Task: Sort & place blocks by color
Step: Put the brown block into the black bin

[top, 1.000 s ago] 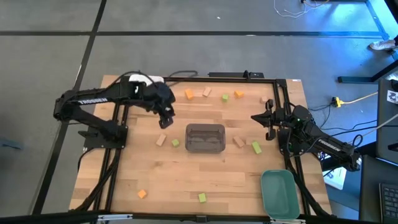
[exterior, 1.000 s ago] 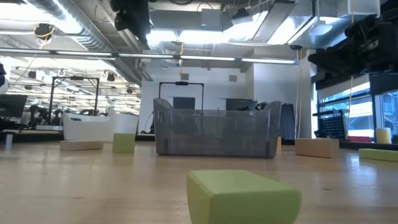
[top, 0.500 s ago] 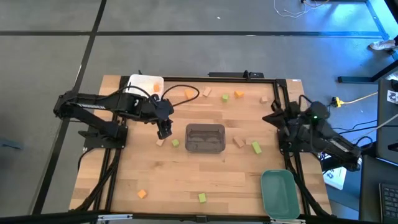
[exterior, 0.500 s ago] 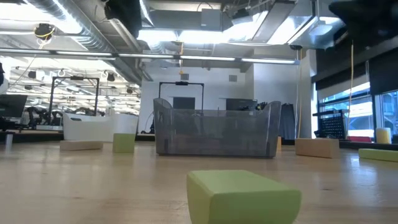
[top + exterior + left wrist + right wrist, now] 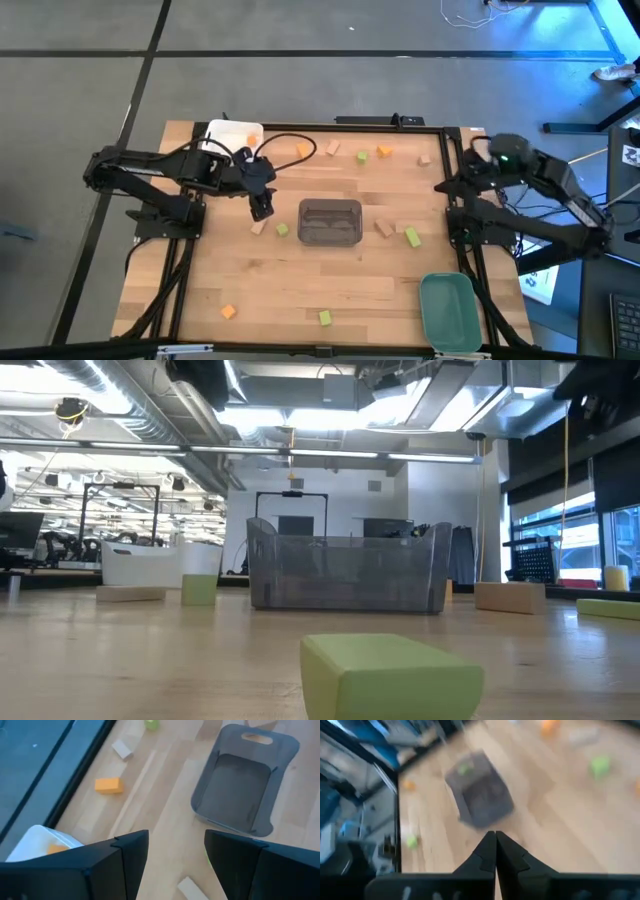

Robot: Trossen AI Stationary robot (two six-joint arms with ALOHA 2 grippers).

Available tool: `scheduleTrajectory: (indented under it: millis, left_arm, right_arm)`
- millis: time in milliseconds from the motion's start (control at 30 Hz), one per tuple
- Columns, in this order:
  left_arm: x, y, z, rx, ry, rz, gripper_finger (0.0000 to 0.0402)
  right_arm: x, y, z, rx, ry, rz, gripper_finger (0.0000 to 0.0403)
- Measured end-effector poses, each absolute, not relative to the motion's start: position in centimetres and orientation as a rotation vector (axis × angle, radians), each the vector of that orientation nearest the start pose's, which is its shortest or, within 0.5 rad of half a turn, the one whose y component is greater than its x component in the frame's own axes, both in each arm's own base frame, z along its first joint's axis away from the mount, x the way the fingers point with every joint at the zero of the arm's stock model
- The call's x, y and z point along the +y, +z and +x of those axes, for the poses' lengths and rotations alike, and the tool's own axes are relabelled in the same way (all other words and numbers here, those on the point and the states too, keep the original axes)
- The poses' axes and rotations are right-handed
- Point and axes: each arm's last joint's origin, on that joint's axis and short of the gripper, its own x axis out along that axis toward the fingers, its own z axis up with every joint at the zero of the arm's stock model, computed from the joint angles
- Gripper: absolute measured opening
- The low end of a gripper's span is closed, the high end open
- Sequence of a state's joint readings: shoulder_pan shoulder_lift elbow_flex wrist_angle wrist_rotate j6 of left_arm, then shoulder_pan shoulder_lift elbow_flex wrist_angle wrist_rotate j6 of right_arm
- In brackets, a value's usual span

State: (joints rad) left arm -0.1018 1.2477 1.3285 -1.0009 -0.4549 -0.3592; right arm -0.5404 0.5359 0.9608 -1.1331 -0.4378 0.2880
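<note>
Since a sec ago, I saw the left pincer (image 5: 261, 209) swing in over a tan block (image 5: 259, 227), fingers apart, holding nothing. R pincer (image 5: 495, 851) had pulled back to the desk (image 5: 300, 290) edge, clamped tight, empty. Other blocks lay scattered round the grey tray (image 5: 330, 222); one orange block sat in the white tray (image 5: 232, 134).

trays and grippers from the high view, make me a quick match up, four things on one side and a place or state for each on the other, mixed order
Things:
1. grey tray
2. white tray
3. teal tray
4. right gripper

Place or state:
A. near right corner of the table
B. jaws shut, nothing held
C. middle of the table, empty
D. far left corner, holds an orange block

Pairs: 1-C, 2-D, 3-A, 4-B
</note>
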Motion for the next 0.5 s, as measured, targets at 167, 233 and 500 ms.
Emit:
scheduleTrajectory:
  millis: [167, 233, 500]
  left_arm:
    - [-1.0, 36.5, 22.4, 0.795, 0.489, -0.075, 0.0186]
    - [-0.9, 36.6, 22.1, 0.794, 0.490, -0.075, 0.0186]
    - [-0.8, 37.5, 20.7, 0.760, 0.465, -0.062, 0.0186]
  right_arm:
    - [-3.6, 33.0, 8.5, 0.797, -0.272, 0.852, 0.0000]
    - [-4.2, 32.5, 9.4, 0.837, -0.294, 0.902, 0.0002]
    - [-6.1, 31.0, 12.9, 0.921, -0.260, 1.001, 0.0006]
